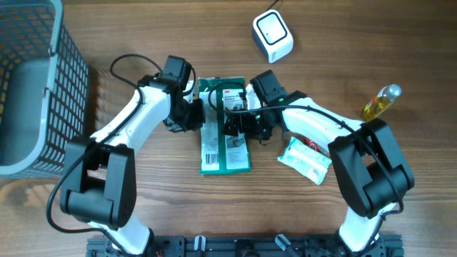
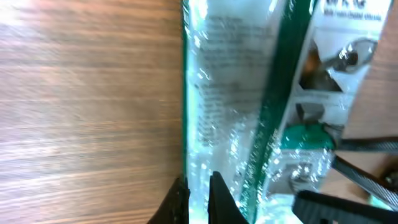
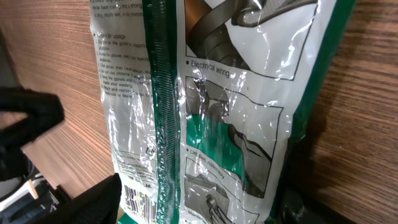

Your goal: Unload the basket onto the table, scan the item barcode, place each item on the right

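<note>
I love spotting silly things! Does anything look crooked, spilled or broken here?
Nothing looks spilled or broken. The yellow bottle seems to lie on its side, slanted, and the small packet sits crooked on the table. The green package lies flat, and its plastic looks wrinkly.

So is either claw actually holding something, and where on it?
The left claw is shut but holds nothing, near the green packet's long side edge nearest that arm. The right claw stands open astride the packet, not gripping it.
</note>
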`<state>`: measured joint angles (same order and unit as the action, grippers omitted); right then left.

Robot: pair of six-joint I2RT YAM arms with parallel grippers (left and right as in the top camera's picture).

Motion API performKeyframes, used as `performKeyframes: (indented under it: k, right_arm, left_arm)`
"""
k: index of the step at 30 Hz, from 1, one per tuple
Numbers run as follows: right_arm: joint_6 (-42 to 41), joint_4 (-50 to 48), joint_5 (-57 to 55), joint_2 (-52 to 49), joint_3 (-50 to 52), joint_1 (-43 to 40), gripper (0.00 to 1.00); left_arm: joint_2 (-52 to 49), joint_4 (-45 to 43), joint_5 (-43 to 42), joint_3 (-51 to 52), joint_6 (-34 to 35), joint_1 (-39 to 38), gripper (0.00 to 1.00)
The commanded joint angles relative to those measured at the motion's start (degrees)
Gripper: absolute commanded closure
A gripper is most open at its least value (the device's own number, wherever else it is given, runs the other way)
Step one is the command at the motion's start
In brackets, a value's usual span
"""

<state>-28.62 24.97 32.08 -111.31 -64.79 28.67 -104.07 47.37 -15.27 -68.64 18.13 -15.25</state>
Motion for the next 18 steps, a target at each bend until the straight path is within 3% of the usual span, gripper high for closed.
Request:
performKeyframes:
  k: [1, 18]
  right_arm:
    - [-0.28, 0.76, -4.59, -2.71, 2.36, 0.33, 0.22]
    - [-2.95, 1.20, -4.57, -2.71, 2.58, 0.35, 0.22]
  left_arm:
    - [-0.52, 0.31, -4.04, 0.11, 0.11, -0.02, 0.96]
    - [-6.32, -8.94, -3.56, 8.28, 0.15, -0.72, 0.96]
